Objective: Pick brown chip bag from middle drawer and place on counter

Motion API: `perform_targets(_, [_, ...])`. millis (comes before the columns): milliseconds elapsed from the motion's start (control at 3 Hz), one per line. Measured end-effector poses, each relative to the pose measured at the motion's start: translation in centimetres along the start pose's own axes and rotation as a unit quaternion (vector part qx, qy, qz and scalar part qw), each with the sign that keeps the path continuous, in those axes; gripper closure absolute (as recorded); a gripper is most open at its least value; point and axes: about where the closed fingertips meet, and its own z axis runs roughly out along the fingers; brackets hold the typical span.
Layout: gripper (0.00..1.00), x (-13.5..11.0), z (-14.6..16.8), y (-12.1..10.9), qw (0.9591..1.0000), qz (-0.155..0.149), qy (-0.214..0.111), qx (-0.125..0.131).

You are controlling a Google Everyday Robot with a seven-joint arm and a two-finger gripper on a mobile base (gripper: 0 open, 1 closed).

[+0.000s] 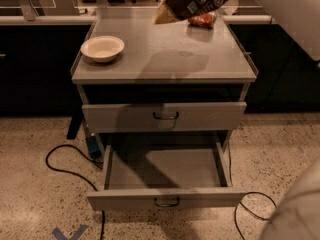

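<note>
And the brown chip bag (192,1) dangles high over the counter (165,59), over its front part, gripper out of shot above it, grasp impossible to tell: dropped from there, it could slide off the front of the counter.

Dark-brown and cream crinkled foil chip bag (187,4), small red foil bag (202,20), cream round bowl (102,48), plain grey metal desk (165,59), speckled beige floor (30,149), hand above top edge, unseen.
</note>
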Motion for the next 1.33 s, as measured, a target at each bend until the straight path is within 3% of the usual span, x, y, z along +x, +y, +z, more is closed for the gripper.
perform_targets(333, [1.00, 0.9, 7.0, 1.3, 0.9990, 0.024, -0.017, -0.034])
perform_targets(667, [1.00, 0.6, 14.6, 5.5, 0.9936, 0.046, -0.044, -0.093])
perform_targets(1000, [1.00, 0.4, 19.7, 11.1, 0.9825, 0.062, -0.069, -0.162])
perform_targets(1333, [1.00, 0.1, 21.7, 13.9, 0.9749, 0.065, -0.087, -0.194])
